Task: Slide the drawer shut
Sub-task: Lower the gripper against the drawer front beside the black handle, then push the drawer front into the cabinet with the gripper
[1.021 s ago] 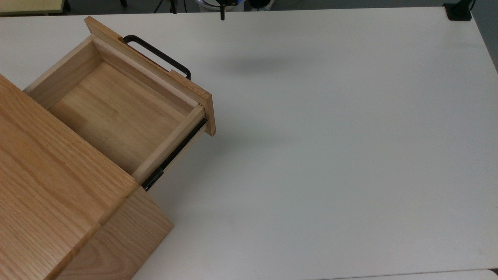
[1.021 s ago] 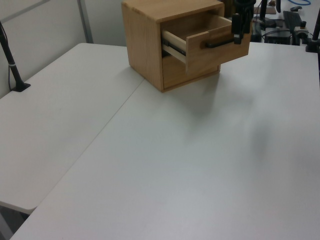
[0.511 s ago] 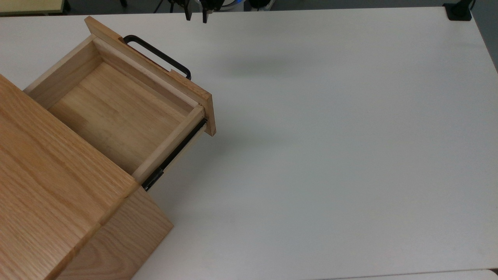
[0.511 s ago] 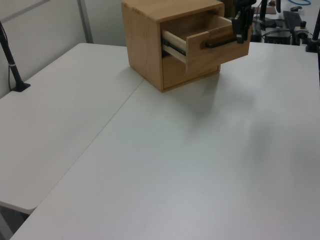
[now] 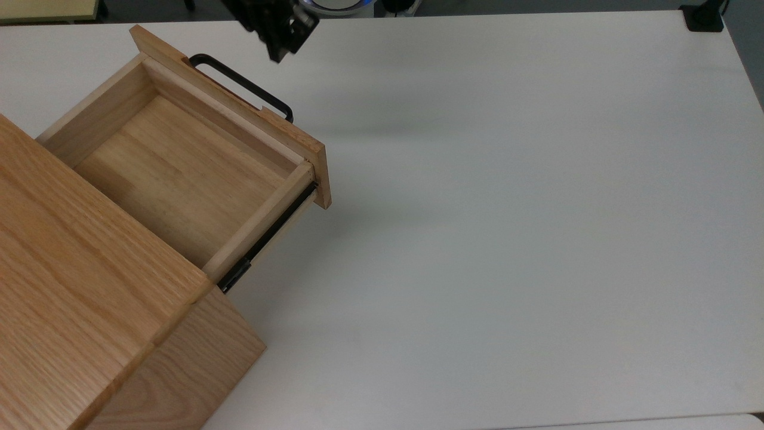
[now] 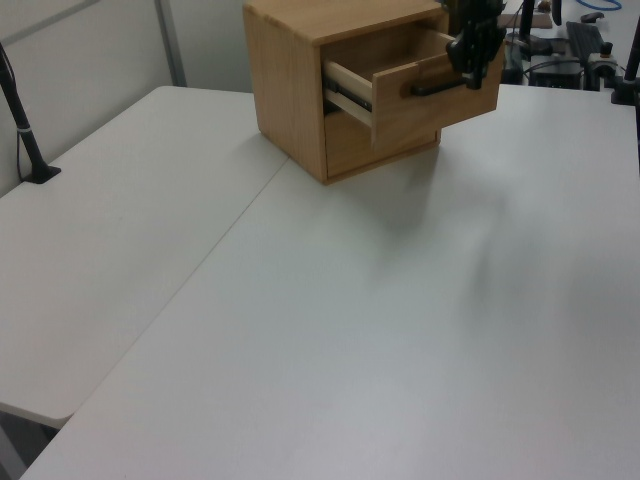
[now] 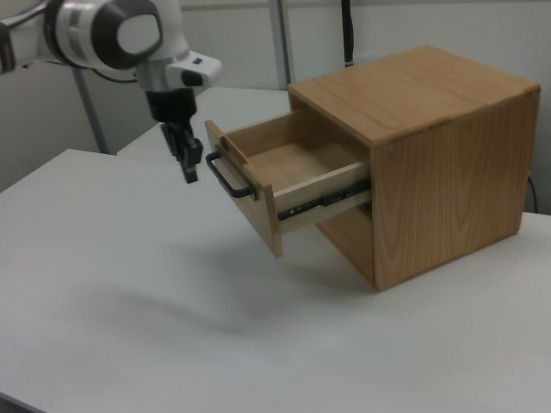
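The drawer (image 5: 179, 173) is a light oak box pulled well out of the upper slot of the oak cabinet (image 5: 71, 286), with nothing inside it. Its thin black bar handle (image 5: 245, 86) sits on the flat front panel (image 6: 430, 108), and a black side rail (image 5: 268, 233) shows. My gripper (image 5: 276, 55) hangs just beyond the handle, on the top view's right of it. In the right view the gripper (image 7: 188, 175) points down, a little to the right view's left of the handle (image 7: 225, 178) and apart from it. In the left view the gripper (image 6: 468, 62) hangs in front of the drawer's front panel.
The white table (image 5: 507, 239) stretches wide on the top view's right of the drawer. A black clamp (image 5: 704, 18) sits at its far corner. In the left view a black pole (image 6: 25, 130) stands at the table's edge and equipment (image 6: 590, 40) lies behind.
The gripper has come down and toward the drawer's handle, moving to the top view's left. The drawer has stayed where it was.
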Robot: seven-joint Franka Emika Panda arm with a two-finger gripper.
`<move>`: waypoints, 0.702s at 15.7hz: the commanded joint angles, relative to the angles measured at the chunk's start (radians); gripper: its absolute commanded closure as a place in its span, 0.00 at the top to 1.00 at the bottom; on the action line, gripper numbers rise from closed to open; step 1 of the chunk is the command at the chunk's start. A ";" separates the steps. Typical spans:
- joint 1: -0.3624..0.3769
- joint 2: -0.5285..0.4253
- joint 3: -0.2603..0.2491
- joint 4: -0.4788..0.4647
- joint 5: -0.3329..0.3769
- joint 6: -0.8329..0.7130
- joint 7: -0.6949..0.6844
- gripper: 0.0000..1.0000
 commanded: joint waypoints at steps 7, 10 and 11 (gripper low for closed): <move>-0.032 0.145 -0.047 0.097 0.013 0.202 0.088 0.03; -0.033 0.206 -0.061 0.149 0.005 0.276 0.085 0.03; -0.036 0.229 -0.075 0.180 0.002 0.300 0.078 0.03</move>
